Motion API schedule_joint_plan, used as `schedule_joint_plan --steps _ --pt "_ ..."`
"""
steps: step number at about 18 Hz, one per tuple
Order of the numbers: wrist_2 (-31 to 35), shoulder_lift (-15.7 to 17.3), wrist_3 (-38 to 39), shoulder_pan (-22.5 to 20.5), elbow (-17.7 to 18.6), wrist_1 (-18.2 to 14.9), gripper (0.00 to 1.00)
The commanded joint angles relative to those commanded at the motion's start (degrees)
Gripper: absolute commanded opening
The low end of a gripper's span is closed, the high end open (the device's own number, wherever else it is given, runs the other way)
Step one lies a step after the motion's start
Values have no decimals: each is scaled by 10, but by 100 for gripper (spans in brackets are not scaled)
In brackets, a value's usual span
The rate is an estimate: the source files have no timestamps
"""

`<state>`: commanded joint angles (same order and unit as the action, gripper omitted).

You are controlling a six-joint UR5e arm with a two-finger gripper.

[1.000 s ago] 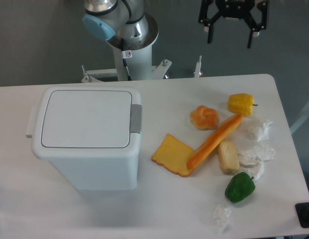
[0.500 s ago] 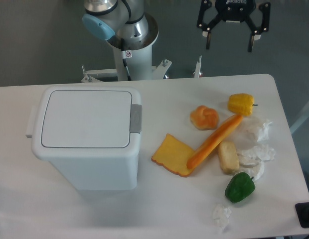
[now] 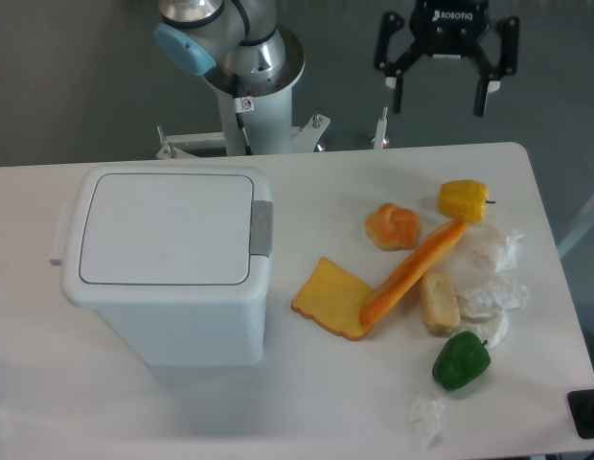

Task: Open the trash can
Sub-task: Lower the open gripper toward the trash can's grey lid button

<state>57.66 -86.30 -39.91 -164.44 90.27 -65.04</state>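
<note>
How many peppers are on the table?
2. The yellow pepper sits near the table's far right edge; the green pepper lies nearer the front right, by crumpled paper. None seem hidden.

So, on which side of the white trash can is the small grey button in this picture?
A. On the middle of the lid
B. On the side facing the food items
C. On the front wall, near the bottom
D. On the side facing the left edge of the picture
B: the grey button sits on the trash can rim next to the yellow slice.
</note>
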Motion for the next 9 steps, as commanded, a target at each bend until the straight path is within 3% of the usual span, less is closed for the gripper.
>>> schedule_joint_plan --steps 9 --pt "-18 -12 96 11 -6 4 100"
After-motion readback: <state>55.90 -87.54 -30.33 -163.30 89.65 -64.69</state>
